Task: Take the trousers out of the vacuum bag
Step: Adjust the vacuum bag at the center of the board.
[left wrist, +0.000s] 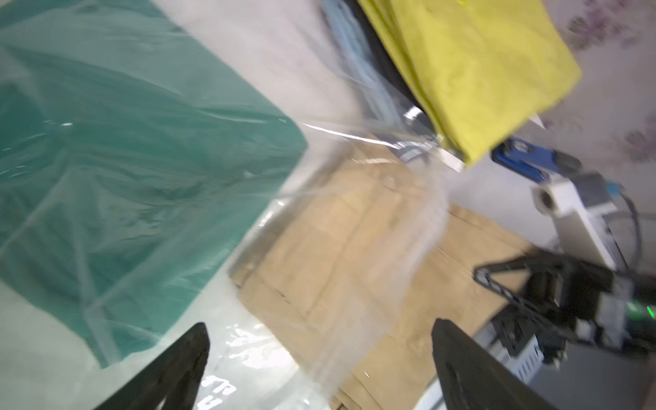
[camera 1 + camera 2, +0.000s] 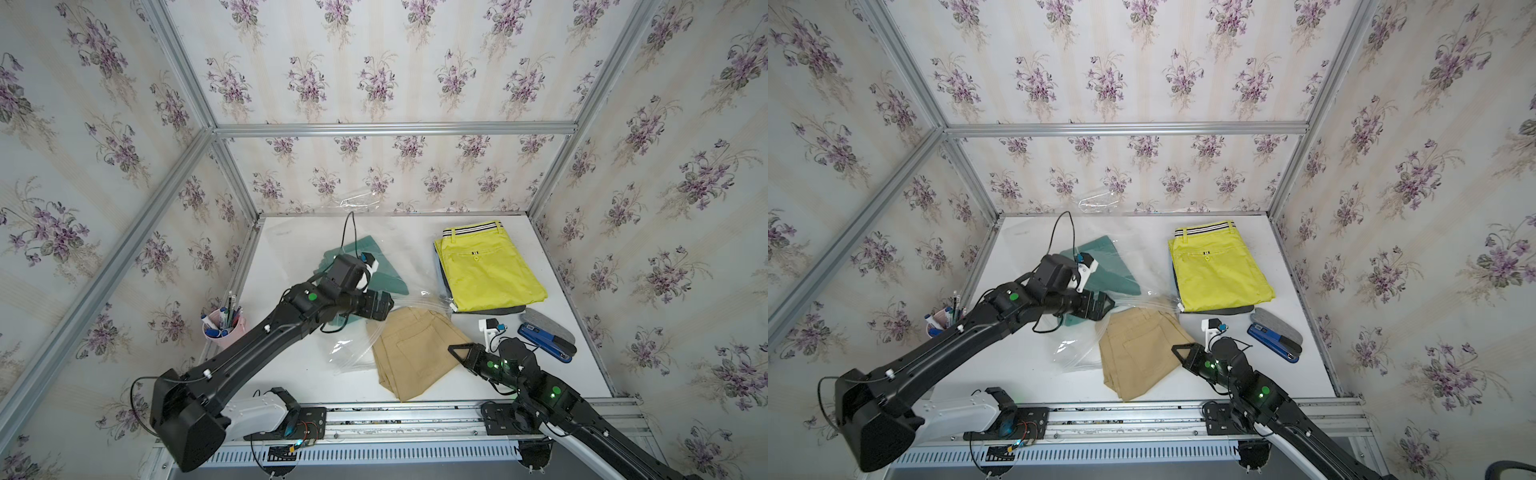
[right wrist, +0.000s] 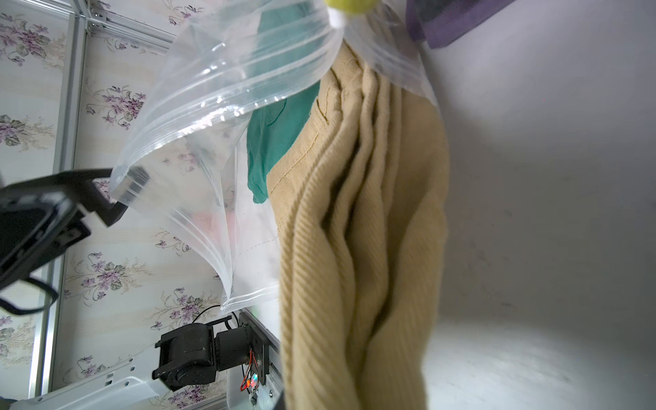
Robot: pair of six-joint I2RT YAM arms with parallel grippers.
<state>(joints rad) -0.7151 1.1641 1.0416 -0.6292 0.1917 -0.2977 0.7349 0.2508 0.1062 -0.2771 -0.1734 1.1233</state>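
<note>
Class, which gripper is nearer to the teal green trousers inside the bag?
Left. The left gripper, open, hangs over the near edge of the teal green trousers. The right gripper, shut, sits at the tan trousers, well apart.

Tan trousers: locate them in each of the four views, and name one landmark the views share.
In a top view: tan trousers at the table's front centre, far end under the vacuum bag.
In a top view: same spot.
Left wrist: lower middle, partly behind clear plastic.
Right wrist: centre, down to the bottom edge.
Shared landmark: teal green trousers inside the bag, in all four.
</note>
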